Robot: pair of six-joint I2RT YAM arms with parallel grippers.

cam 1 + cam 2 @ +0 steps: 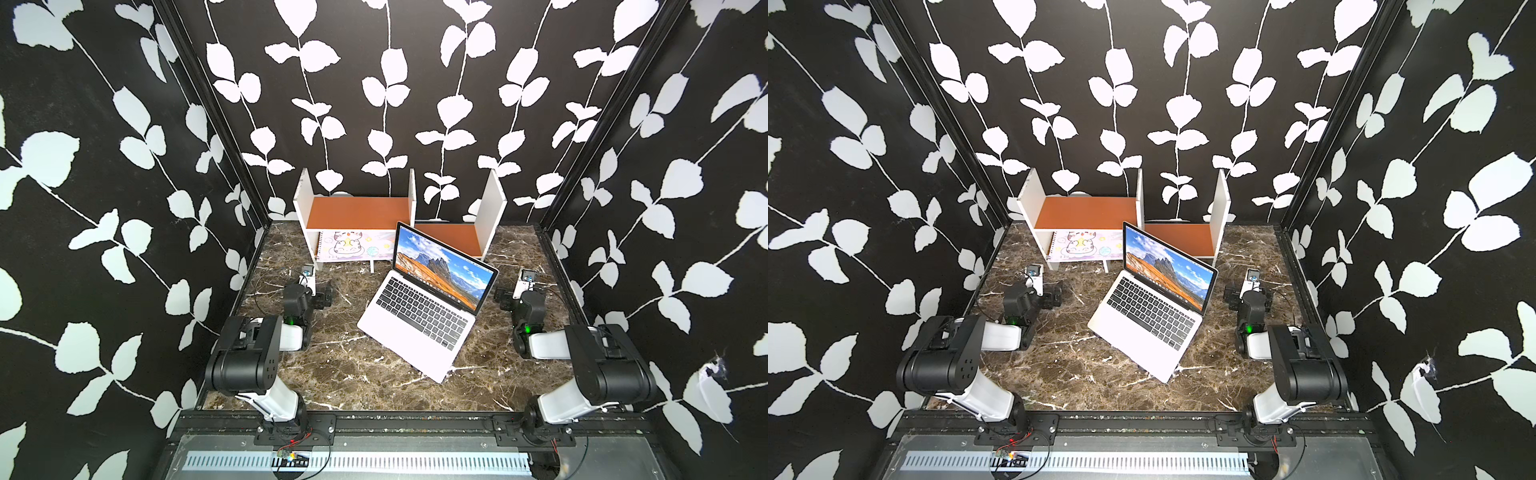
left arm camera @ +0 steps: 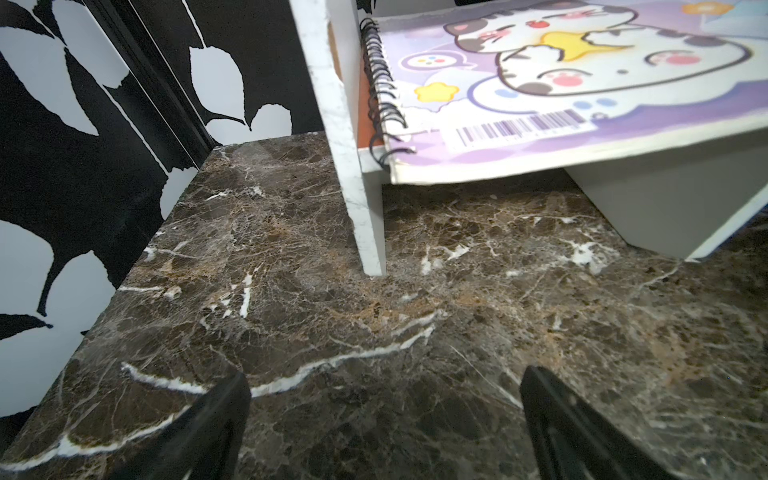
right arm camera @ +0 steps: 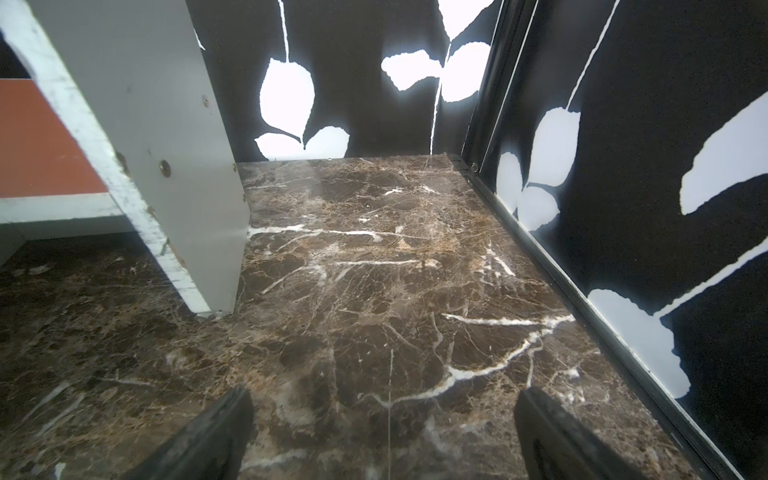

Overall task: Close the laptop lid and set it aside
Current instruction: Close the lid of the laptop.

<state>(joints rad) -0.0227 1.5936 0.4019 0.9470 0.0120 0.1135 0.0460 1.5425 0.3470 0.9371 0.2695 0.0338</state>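
Left gripper (image 2: pixel 384 374) and right gripper (image 3: pixel 382 390) stand with jaws apart and empty, the laptop (image 1: pixel 419 316) between them; a one-sided push on the lid (image 1: pixel 444 268) could skid it across the marble tabletop (image 1: pixel 332 374).

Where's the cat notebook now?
In both top views the cat notebook lies on the lower board of the white shelf, behind and left of the laptop.

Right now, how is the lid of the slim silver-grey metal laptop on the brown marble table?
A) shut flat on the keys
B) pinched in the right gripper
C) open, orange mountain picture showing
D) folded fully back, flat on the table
C: in both top views the lid stands open over the black keys, mountain picture lit; the left gripper and right gripper are open, holding nothing, either side of the laptop.
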